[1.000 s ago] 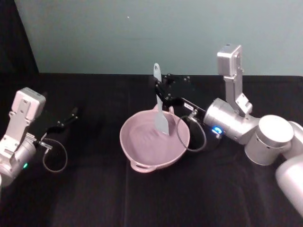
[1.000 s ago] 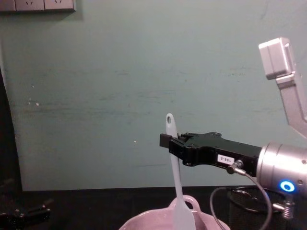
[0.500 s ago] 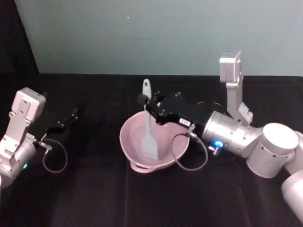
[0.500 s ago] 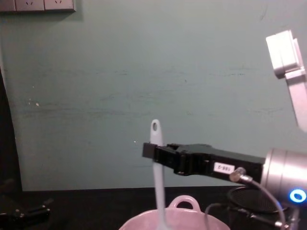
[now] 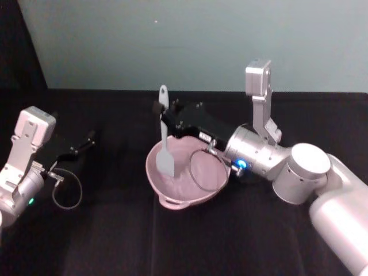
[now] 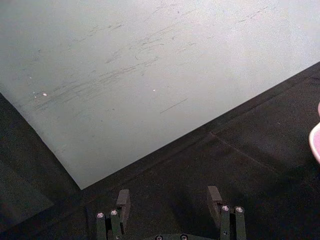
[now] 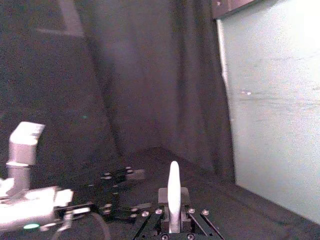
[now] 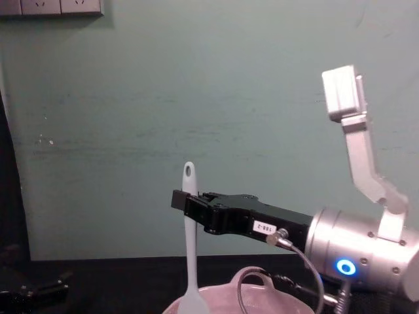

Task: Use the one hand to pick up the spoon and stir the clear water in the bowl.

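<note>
Over the left half of the bowl (image 5: pixel 156 177), the right gripper (image 5: pixel 161 110) pinches the spoon (image 5: pixel 164 141) high on its handle, just under the oval hole. The spoon hangs nearly upright with its blade down inside the bowl, close to the left wall. The chest view shows the same hold: the gripper (image 8: pixel 186 199) reaches in level from the right and the handle (image 8: pixel 190 242) drops straight from its tip. Whether the blade touches the water cannot be told, since the water itself is not made out. The spoon looks light and thin, with a smooth handle and probably a slightly bendy blade. Held so near the end, it may swing or twist between the fingers once water drags on it, so a grip nearer the middle would likely steady it. The bowl looks ceramic, heavy enough to sit firm yet liable to chip if struck. The left gripper (image 6: pixel 169 200) rests at the left of the table (image 5: pixel 115 241), fingers spread.
</note>
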Available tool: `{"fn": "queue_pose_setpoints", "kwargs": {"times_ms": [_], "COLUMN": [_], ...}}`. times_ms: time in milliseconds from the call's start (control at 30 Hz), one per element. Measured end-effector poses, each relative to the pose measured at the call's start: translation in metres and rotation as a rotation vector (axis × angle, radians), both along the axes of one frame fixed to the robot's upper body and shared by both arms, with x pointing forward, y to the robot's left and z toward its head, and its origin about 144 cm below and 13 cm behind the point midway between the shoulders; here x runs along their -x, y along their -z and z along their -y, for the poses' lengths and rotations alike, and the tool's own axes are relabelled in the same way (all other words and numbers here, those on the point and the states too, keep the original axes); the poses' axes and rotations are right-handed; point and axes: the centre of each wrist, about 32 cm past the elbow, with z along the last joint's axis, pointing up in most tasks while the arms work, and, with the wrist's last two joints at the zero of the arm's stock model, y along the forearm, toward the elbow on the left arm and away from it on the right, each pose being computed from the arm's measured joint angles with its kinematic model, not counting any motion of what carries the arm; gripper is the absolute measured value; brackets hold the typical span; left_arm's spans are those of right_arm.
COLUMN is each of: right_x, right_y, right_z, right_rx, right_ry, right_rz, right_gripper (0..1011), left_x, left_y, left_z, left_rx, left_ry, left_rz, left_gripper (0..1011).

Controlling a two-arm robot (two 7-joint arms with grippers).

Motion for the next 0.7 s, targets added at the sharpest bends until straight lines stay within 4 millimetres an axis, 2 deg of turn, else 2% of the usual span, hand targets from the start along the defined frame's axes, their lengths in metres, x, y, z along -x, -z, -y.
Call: {"fn": "queue_pose_setpoints", "kwargs": {"times_ms": [100, 333, 700], "right_x": [-0.01, -0.018, -0.005], "right_y": [0.002, 0.003, -0.007], "right_z": [-0.003, 0.0, 0.02], "right_rx": [0.012, 0.047, 0.124], "right_ry": [0.045, 0.141, 0.207], "right_rz": [0.028, 0.107, 0.183], "right_gripper": [121, 122, 121], "left_x": [0.0, 0.0, 0.0], "left_y": [0.0, 0.0, 0.0], "left_z": [0.0, 0.0, 0.0], "left_rx": [0.0, 0.0, 0.0], "left_ry": [0.0, 0.0, 0.0], "left_rz": [0.0, 0.0, 0.0], "left_gripper": [1011, 1011, 1011]}}
